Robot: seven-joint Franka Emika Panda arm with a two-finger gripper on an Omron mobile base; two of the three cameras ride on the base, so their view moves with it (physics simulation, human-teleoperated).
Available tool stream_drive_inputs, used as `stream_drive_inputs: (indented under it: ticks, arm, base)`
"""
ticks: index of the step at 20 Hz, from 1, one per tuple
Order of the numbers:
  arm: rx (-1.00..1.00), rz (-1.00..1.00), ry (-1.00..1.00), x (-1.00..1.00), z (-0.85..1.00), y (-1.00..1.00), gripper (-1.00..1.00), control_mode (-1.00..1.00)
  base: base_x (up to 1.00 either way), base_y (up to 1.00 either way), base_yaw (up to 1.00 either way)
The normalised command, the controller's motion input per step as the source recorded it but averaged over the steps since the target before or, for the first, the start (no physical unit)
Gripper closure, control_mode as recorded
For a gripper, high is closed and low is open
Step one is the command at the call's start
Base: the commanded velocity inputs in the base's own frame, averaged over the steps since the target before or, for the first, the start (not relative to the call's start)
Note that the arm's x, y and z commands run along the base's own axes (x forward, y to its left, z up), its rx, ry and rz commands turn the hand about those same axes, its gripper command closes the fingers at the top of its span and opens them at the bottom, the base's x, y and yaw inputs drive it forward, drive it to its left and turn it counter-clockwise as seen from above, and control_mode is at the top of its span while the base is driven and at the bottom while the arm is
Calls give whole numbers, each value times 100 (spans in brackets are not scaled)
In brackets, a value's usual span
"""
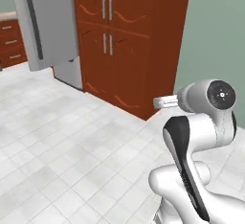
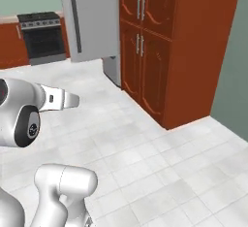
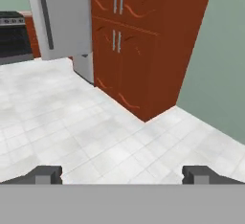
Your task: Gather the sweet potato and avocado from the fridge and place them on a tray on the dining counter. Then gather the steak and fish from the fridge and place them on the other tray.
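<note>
So the jaws stand wide apart with nothing between them; the two dark fingertips (image 3: 48, 174) sit far from each other at the bottom of the hand view. The gripper (image 3: 122, 175) looks out over the white tiled floor (image 3: 72, 132), well away from everything.

The fridge (image 3: 60, 19) is at about 11 o'clock from the hand, with its silver door swung out and its long dark handle (image 3: 45, 15) showing. A tall red-brown cabinet (image 3: 139, 36) stands right beside it, at about 12 o'clock. The food inside cannot be seen from here.

I think the step now is getting to the fridge. It would be good to drive round the open door so the shelves face the robot, and to keep the arm tucked in so it does not bump the cabinet corner.

The arm (image 1: 191, 170) is folded up close to the base, with the hand held level and pointing forward.
</note>
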Motion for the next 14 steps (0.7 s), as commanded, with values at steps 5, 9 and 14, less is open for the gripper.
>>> stream_drive_inputs:
  ticks: [5,9,14]
  arm:
    - [0,0,0,0,0,0,-100,100]
    - [0,0,0,0,0,0,-100,100]
    - [0,0,0,0,0,0,-100,100]
  base:
    - [100,-15,42]
    - [100,-12,41]
    - [100,-8,39]
